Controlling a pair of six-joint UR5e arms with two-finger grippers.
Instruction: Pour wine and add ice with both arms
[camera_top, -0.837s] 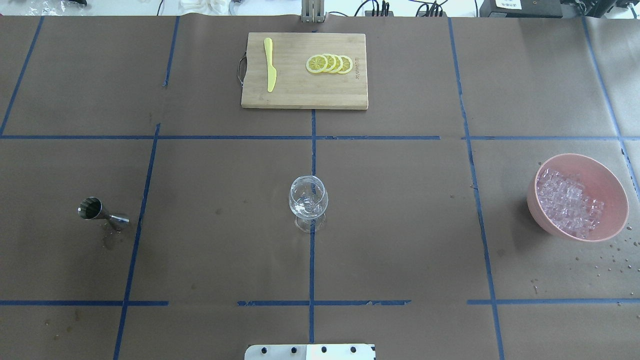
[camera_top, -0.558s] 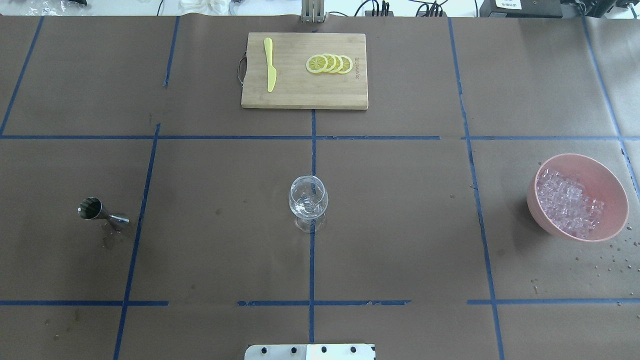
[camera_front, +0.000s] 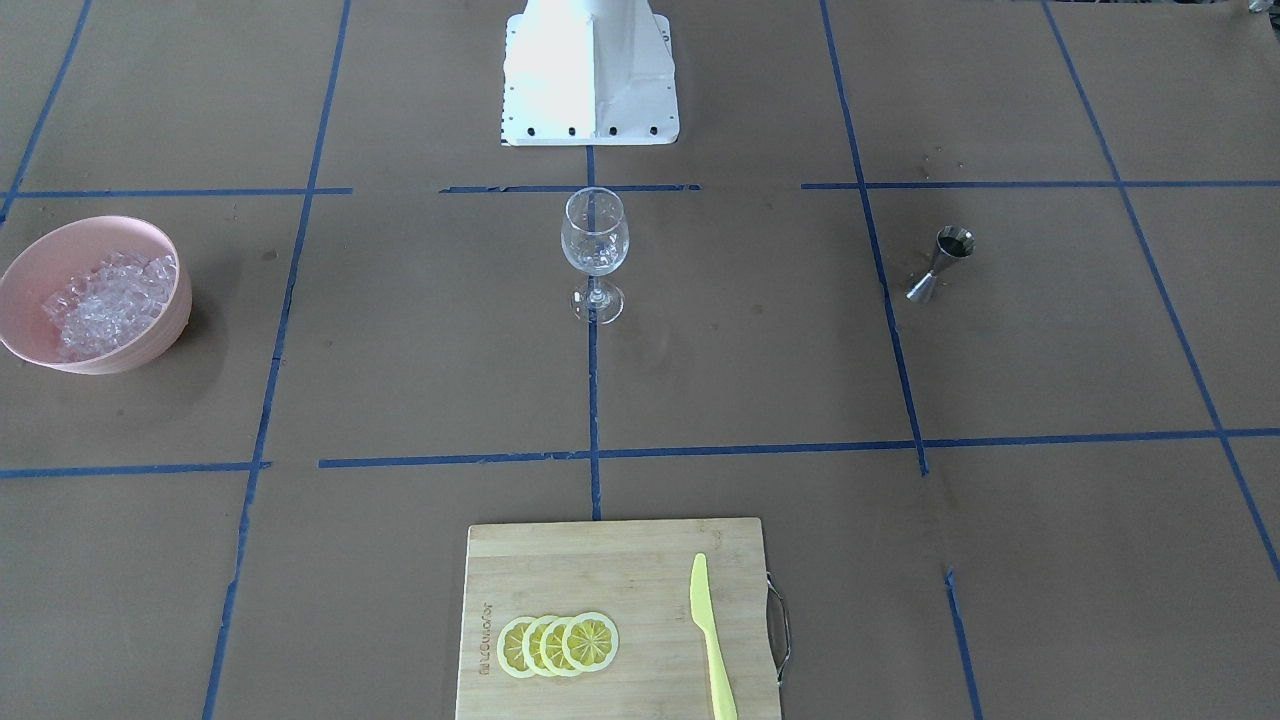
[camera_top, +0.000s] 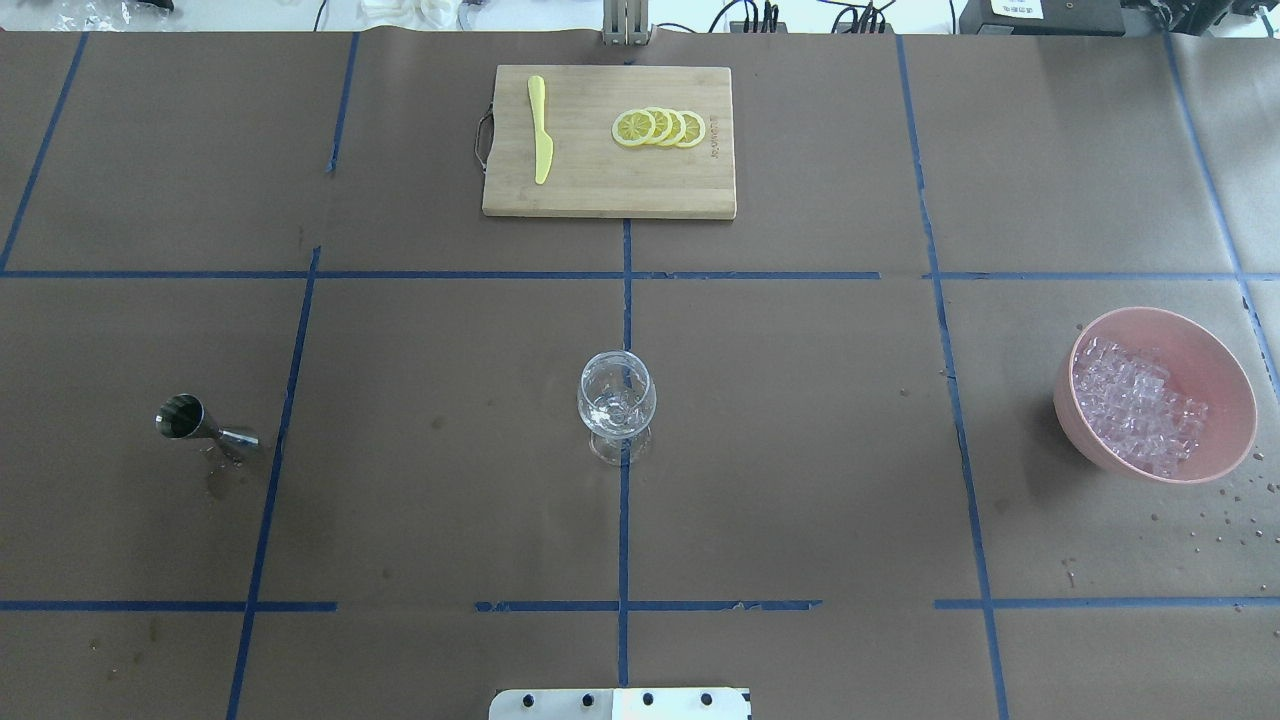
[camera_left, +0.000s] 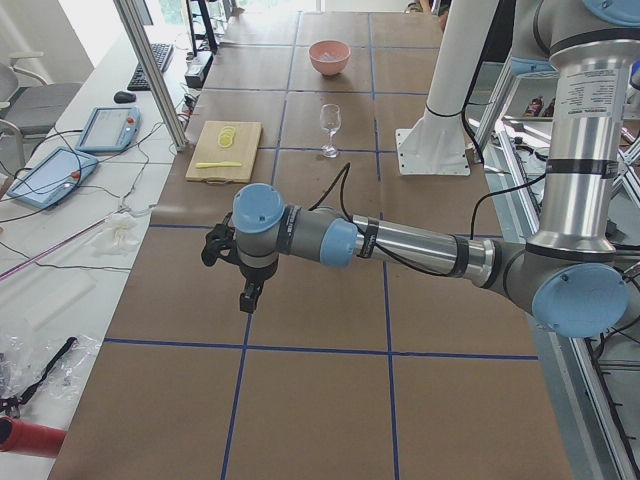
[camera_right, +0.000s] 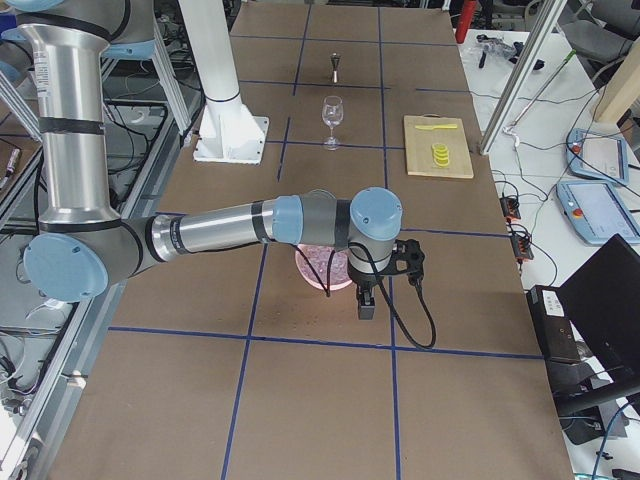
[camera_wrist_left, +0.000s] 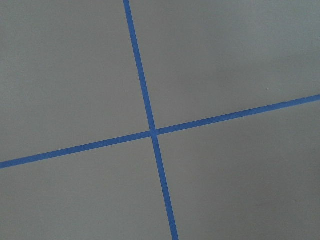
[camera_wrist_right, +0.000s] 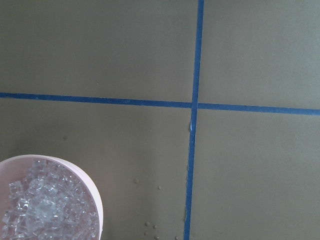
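Nothing has shifted on the overhead view since the frames before it. The ice lies heaped in the pink bowl far out on the robot's right, the heap stretched slantwise from the bowl's far-left wall to its near rim, and both arms are outside this frame. The wine glass stands upright on the centre tape line; I cannot tell whether the glints in it are cubes or reflections. Wide bare table lies between glass and bowl, and as much again between glass and the upright jigger on the left. On the front-facing camera I get the same layout mirrored, with the cutting board cut off at the bottom edge. From the left end, the left arm reaches over open paper, its left gripper pointing down, too small and dark for me to tell how the fingers stand. From the right end, the right arm hides most of the bowl, and the right gripper hangs just on my side of it, finger state likewise unclear. On the left wrist I see only a blue tape cross. On the right wrist, bowl and ice are cut off at the lower-left corner, with droplets beside them.
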